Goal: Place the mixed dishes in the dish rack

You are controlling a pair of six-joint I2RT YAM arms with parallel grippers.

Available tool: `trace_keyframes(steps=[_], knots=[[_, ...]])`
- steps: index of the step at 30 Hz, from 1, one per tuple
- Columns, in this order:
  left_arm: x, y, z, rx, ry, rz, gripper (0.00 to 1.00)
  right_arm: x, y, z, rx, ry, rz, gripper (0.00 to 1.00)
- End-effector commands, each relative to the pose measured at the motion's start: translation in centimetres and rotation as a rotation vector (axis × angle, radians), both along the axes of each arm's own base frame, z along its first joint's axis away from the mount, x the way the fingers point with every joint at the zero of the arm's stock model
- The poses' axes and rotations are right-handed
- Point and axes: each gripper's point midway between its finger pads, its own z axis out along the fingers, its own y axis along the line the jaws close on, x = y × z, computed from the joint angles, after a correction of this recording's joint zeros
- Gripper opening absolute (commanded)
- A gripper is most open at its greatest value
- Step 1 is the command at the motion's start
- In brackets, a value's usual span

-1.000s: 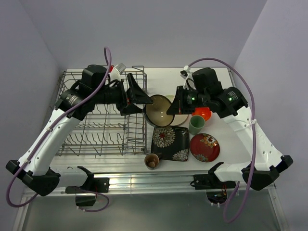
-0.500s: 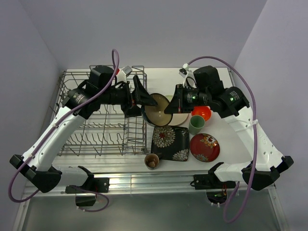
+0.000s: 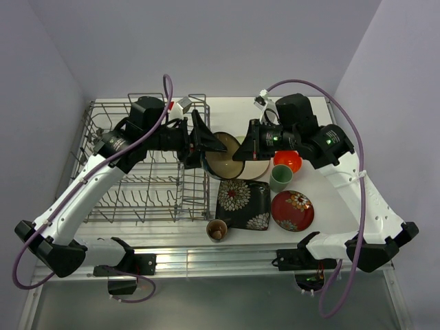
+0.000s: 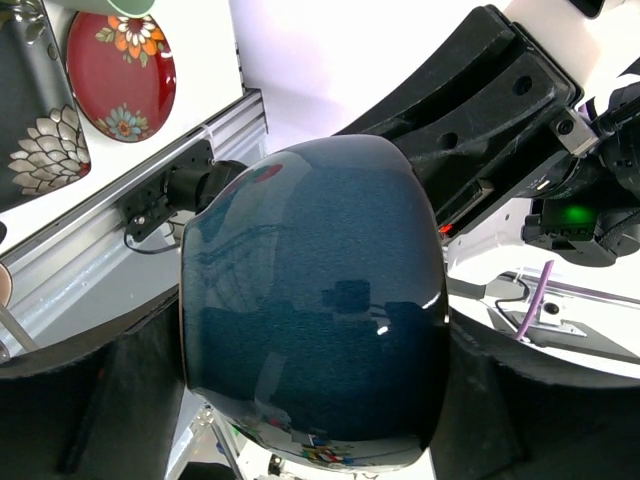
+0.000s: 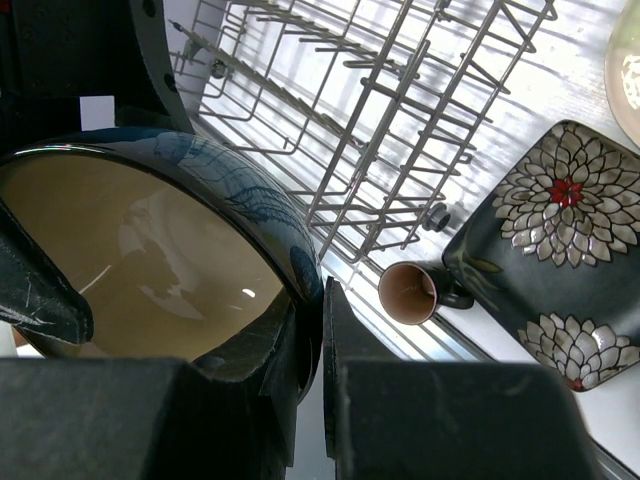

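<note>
Glossy dark blue bowl [image 4: 310, 300], metal wire rack [image 3: 137, 182]

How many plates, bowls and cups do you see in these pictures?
Plates: 3 (black plate, red plate, pale plate)
Bowls: 2 (blue bowl, orange bowl)
Cups: 2 (green cup, brown cup)
Total: 7

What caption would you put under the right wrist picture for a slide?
Right gripper pinches a dark blue bowl by its rim; dish rack, brown cup and black floral plate beyond.

Dark blue bowl [image 3: 223, 159], cream inside, tilted just right of grey dish rack [image 3: 194, 196].
</note>
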Motion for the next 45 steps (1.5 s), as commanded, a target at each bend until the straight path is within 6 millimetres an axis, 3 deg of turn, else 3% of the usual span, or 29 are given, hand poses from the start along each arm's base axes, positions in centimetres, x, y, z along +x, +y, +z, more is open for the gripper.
trace_keyframes(steps=[1,10,11,13,14,25,26,27,28,29,31,32,36,45], knots=[[-1.2,0.2,2.8,-0.082,-0.057,-0.027,0.79,0.7,0.9,2.4,0.072,-0.109,0.028,0.0],[-1.1,0.2,2.3,-0.072,-0.048,-0.015,0.33,1.3,1.1,1.9,0.047,-0.111,0.034,0.0],[-1.1,0.2,2.3,-0.07,-0.049,-0.013,0.22,1.4,1.1,2.1,0.046,-0.118,0.037,0.0],[-1.0,0.2,2.2,-0.065,-0.046,-0.01,0.13,1.7,1.2,1.9,0.036,-0.111,0.035,0.0],[-1.0,0.3,2.1,-0.06,-0.046,-0.01,0.01,1.7,1.2,2.0,0.034,-0.117,0.038,0.0],[-0.9,0.8,2.2,-0.02,-0.074,0.014,0.0,2.0,1.0,1.1,0.013,-0.106,0.019,0.0],[-0.9,0.8,2.2,-0.019,-0.073,0.01,0.01,2.0,0.9,1.0,0.012,-0.105,0.014,0.0],[-0.9,0.7,2.3,-0.023,-0.078,0.004,0.11,2.0,0.9,1.2,0.017,-0.112,0.013,0.0],[-1.0,0.6,2.3,-0.029,-0.082,-0.003,0.29,1.9,0.9,1.3,0.019,-0.113,0.014,0.0],[-1.3,0.6,2.7,-0.045,-0.088,-0.024,0.6,1.8,0.9,1.2,0.019,-0.108,0.017,0.0],[-1.4,0.7,3.3,-0.055,-0.116,-0.031,0.83,1.6,0.9,1.1,0.017,-0.1,0.025,0.0],[-1.4,0.8,3.5,-0.059,-0.126,-0.034,0.87,1.4,0.9,1.0,0.018,-0.098,0.028,0.0],[-1.2,1.3,3.8,-0.06,-0.14,-0.042,0.92,1.2,0.6,0.4,0.007,-0.089,0.026,0.0],[-1.6,2.4,4.7,-0.102,-0.157,-0.051,0.91,1.0,0.0,-0.3,0.004,-0.084,-0.003,0.0]])
